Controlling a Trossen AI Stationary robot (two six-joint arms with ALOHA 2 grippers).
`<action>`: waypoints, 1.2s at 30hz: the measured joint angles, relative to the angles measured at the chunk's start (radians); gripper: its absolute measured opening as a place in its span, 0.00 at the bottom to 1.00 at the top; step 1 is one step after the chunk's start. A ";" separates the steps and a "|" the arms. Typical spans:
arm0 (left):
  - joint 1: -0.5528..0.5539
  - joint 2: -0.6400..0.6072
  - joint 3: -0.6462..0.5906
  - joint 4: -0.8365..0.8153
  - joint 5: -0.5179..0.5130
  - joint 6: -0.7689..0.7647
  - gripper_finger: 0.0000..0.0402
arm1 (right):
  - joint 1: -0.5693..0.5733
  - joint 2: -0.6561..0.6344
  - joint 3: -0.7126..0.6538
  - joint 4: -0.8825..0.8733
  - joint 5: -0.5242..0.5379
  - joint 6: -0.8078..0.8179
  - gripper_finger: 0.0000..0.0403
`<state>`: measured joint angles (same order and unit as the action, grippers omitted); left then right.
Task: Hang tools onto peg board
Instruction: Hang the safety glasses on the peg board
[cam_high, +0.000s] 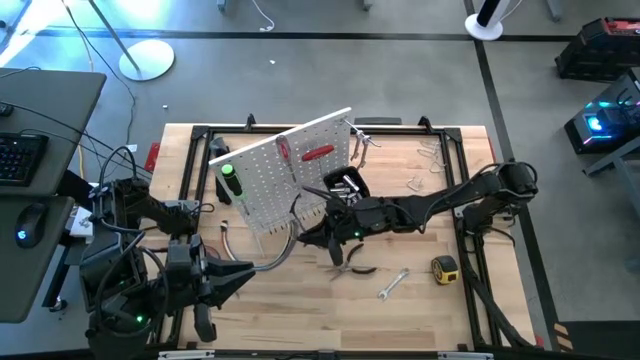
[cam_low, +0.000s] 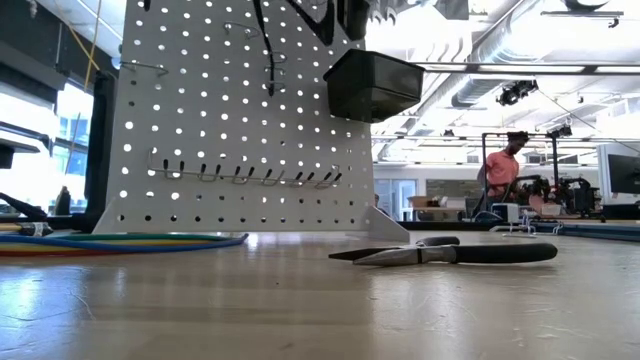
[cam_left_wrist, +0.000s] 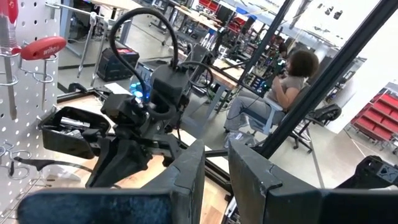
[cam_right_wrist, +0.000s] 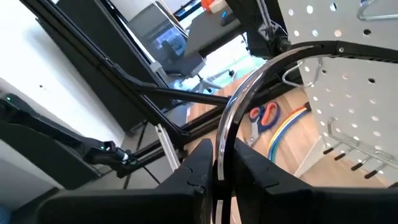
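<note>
The white peg board (cam_high: 285, 170) stands tilted at the table's middle left. It carries a red-handled screwdriver (cam_high: 318, 153), a green-handled one (cam_high: 230, 178) and a black bin (cam_high: 345, 185). My right gripper (cam_right_wrist: 222, 165) is at the board's near right side (cam_high: 312, 236), shut on a slim curved tool (cam_right_wrist: 233, 106), silvery with a dark edge; which tool, I cannot tell. Black-handled pliers (cam_high: 355, 268), a wrench (cam_high: 392, 285) and a yellow tape measure (cam_high: 445, 268) lie flat on the table. Red scissors (cam_right_wrist: 264, 115) lie by the board's foot. My left gripper (cam_left_wrist: 216, 168) waits near the table's near left corner (cam_high: 245, 272), slightly open and with nothing in it. My right gripper pinches the curved tool's lower stretch (cam_right_wrist: 222, 140) between its two fingers. The fingers come nearly level from the table's right side. The tool arches up and away from them to the peg board's face (cam_right_wrist: 336, 48), lifted clear of the table. Whether it touches the board, I cannot tell.
Coloured cables (cam_low: 120, 242) curve along the table left of the board's foot. Metal clamps (cam_high: 425, 150) lie at the far right. A black frame (cam_high: 470, 210) rims the table. A row of hooks (cam_low: 250, 175) crosses the board low down. People sit in the room behind (cam_left_wrist: 286, 81).
</note>
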<state>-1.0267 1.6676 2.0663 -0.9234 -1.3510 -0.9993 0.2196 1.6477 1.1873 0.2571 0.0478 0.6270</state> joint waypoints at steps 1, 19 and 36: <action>0.000 0.000 0.000 0.000 0.000 0.000 0.16 | -0.004 0.002 0.000 -0.001 0.001 -0.009 0.08; 0.000 0.000 0.000 0.000 0.001 -0.001 0.16 | -0.083 0.006 0.000 -0.033 0.014 -0.118 0.08; 0.000 0.000 0.000 0.000 0.002 -0.010 0.16 | -0.073 0.007 -0.073 0.134 0.051 -0.004 0.08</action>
<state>-1.0264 1.6676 2.0659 -0.9232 -1.3491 -1.0096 0.1463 1.6548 1.1143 0.3908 0.0990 0.6233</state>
